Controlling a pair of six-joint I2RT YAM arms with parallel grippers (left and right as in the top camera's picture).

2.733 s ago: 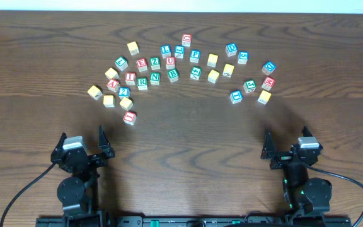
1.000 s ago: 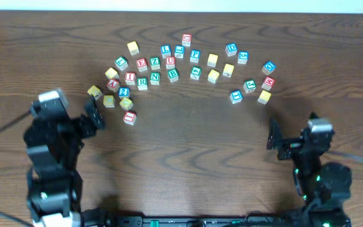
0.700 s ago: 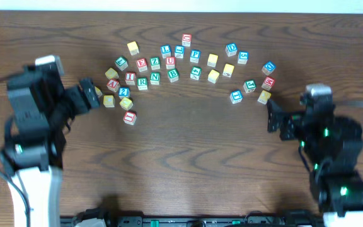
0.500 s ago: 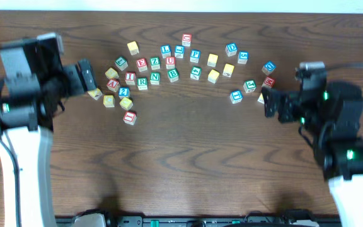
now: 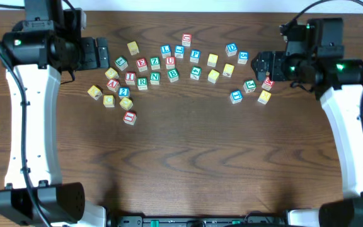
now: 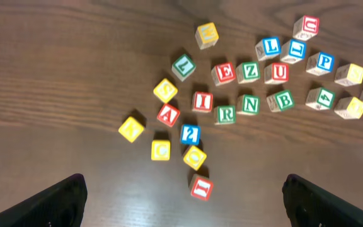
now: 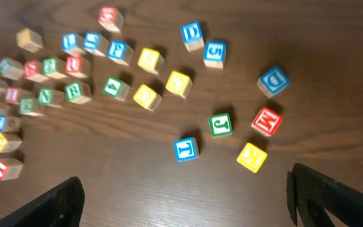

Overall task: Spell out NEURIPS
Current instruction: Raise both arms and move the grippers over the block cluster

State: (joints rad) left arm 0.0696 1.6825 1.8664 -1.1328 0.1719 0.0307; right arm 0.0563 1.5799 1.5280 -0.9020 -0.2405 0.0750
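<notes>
Plainly, our left gripper [image 5: 102, 54] hangs wide open and empty, well left of the green-framed wooden N cube [image 6: 248, 104]. Left of that N sit a yellow-faced wooden cube [image 6: 165, 90], perhaps the S, then the red-framed I cube [image 6: 201, 101], then the green-framed R cube [image 6: 225, 114] just beside the N. Beyond the N and leftward lies the red-framed E cube [image 6: 224, 73]; beyond and rightward, the red-framed U cube [image 6: 276, 72]; further right, the blue-framed P cube [image 6: 324, 61]. Our right gripper [image 5: 261, 65], wide open and empty too, hovers well right of the N. We judge these cubes light, rigid and sturdy. We would pinch each across two flat opposite faces that no neighbour crowds.
</notes>
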